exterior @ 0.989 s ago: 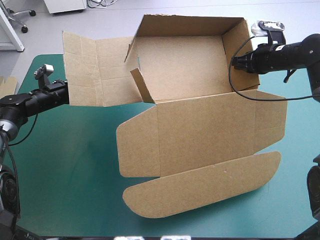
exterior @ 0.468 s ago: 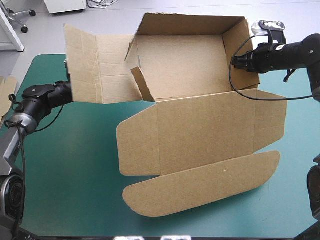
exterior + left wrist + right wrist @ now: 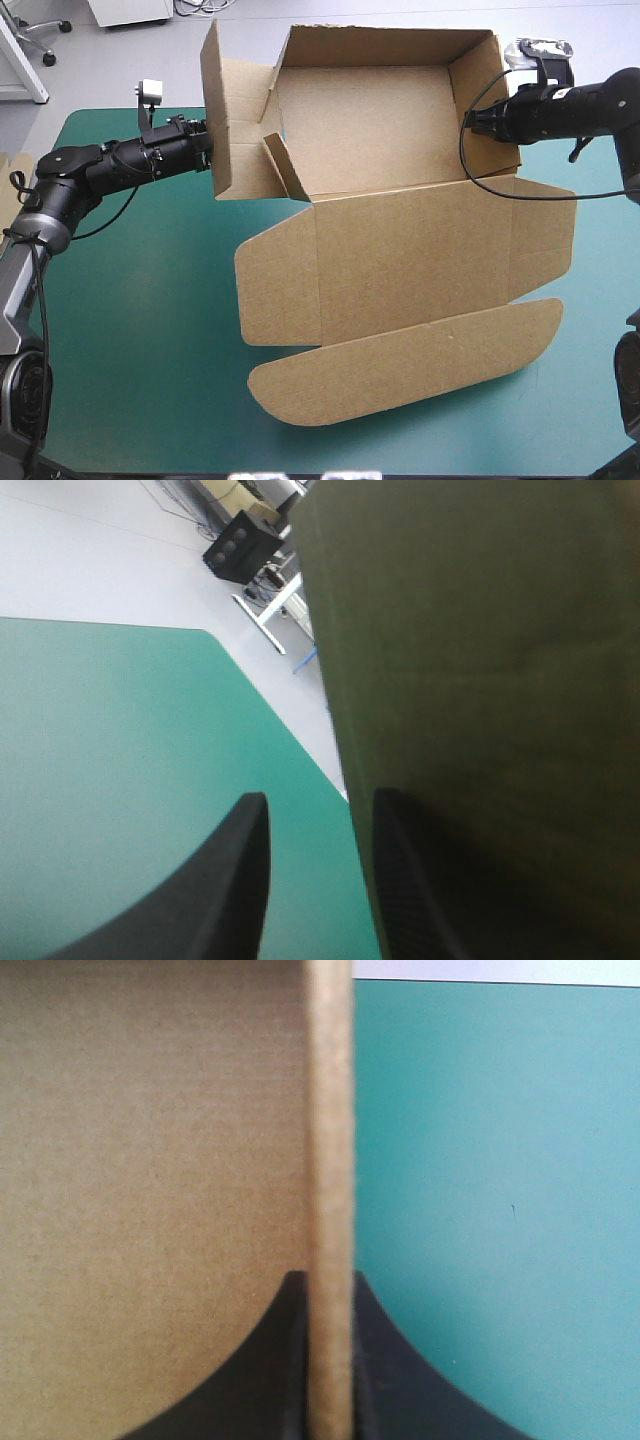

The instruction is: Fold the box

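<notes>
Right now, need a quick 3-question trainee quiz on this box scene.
1. True or false: the right fingers are shut on the right wall of the box.
2. The lid is: A) upright, B) hanging open, C) tucked inside.
3. Fill in: the side panel at the left fingers stands nearly ___.
Key: 1 true; 2 B; 3 upright.
</notes>
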